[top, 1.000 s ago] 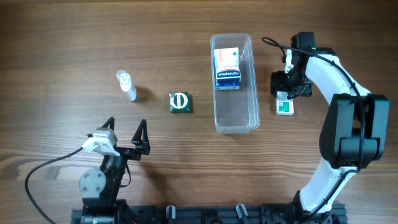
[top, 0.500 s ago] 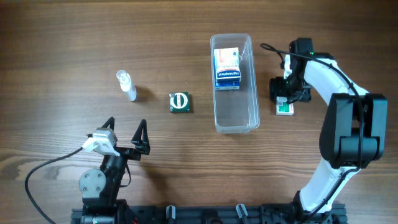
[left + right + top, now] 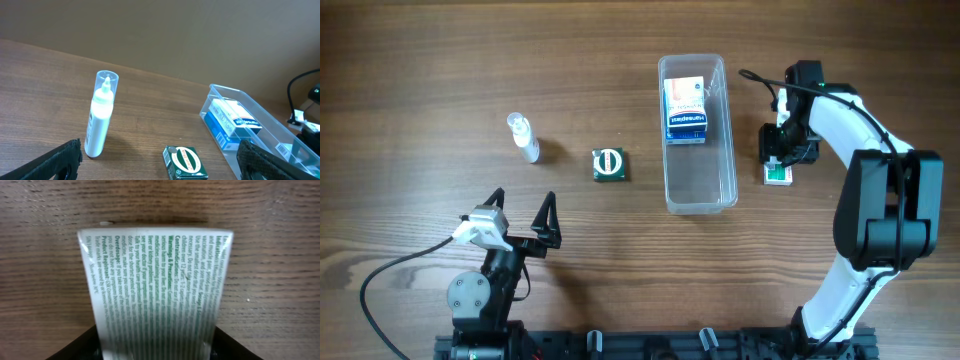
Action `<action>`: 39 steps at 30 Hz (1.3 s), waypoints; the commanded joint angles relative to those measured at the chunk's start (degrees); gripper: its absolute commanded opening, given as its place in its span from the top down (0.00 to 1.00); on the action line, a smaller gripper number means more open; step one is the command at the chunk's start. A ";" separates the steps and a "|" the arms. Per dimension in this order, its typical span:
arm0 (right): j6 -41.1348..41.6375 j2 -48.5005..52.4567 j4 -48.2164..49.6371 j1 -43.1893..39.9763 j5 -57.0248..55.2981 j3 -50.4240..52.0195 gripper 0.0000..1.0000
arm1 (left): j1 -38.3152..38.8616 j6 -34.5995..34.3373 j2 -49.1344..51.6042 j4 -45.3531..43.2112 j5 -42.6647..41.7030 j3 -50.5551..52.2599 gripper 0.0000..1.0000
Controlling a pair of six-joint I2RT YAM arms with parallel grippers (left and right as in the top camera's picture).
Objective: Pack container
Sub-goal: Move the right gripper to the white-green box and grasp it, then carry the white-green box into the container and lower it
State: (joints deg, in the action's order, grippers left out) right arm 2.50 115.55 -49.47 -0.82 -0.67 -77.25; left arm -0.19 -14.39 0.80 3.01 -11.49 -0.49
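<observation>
Container (image 3: pixel 700 178) nearby — right claw (image 3: pixel 779 158) pinches the green-print box (image 3: pixel 157 280).

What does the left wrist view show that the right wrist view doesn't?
Left wrist only: the upright spray bottle, the small green box, and the container holding a blue-and-white carton. Both, in the left through the clear container: the white box with green print, lying flat, its near end between the right fingers. Both: the wooden table, and dark fingers in the bottom corners, like the left fingers.
</observation>
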 commanded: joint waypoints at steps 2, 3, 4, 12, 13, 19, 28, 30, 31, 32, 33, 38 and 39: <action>1.31 -0.28 -2.29 0.00 -0.81 -3.89 0.47 | -0.46 0.68 -0.42 0.28 -0.68 0.17 0.00; 1.92 -0.31 -2.60 0.00 -0.81 -4.17 0.49 | -0.46 0.68 -0.42 0.28 -0.68 0.17 0.00; 2.23 -0.31 -2.67 0.00 -0.76 -4.24 0.49 | -0.46 0.68 -0.42 0.28 -0.68 0.17 0.00; 2.25 -0.28 -3.10 0.00 -0.76 -4.22 0.49 | -0.46 0.68 -0.42 0.28 -0.68 0.17 0.00; 2.27 -0.31 -3.10 0.00 -0.76 -4.22 0.50 | -0.46 0.68 -0.42 0.26 -0.68 0.17 0.00; 2.45 -0.28 -2.49 0.00 -0.76 -4.09 0.49 | -0.46 0.68 -0.42 0.28 -0.68 0.17 0.00; 3.72 -0.28 -2.08 0.00 0.66 -3.85 0.62 | -0.46 0.68 -0.42 0.28 -0.68 0.17 0.00; 4.11 -0.28 -2.51 0.00 0.79 -4.55 0.62 | -0.46 0.68 -0.42 0.26 -0.68 0.17 0.00; 4.15 -0.33 -2.89 0.00 0.79 -5.03 0.62 | -0.46 0.68 -0.42 0.28 -0.68 0.17 0.00; 4.15 -0.39 -3.54 0.00 0.79 -5.73 0.62 | -0.46 0.68 -0.42 0.28 -0.68 0.17 0.00; 4.15 -0.42 -4.59 0.00 0.76 -6.97 0.62 | -0.46 0.68 -0.42 0.28 -0.68 0.17 0.00; 4.09 -1.51 -11.80 0.09 3.61 -16.52 0.62 | -0.46 0.68 -0.42 0.26 -0.68 0.17 0.00; 4.09 -1.99 -13.29 0.22 5.44 -19.04 0.62 | -0.46 0.68 -0.42 0.28 -0.68 0.17 0.00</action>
State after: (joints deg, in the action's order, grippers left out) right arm 5.98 115.55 -60.64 -0.82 0.47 -90.04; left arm -0.19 -14.39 0.80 3.01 -11.49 -0.49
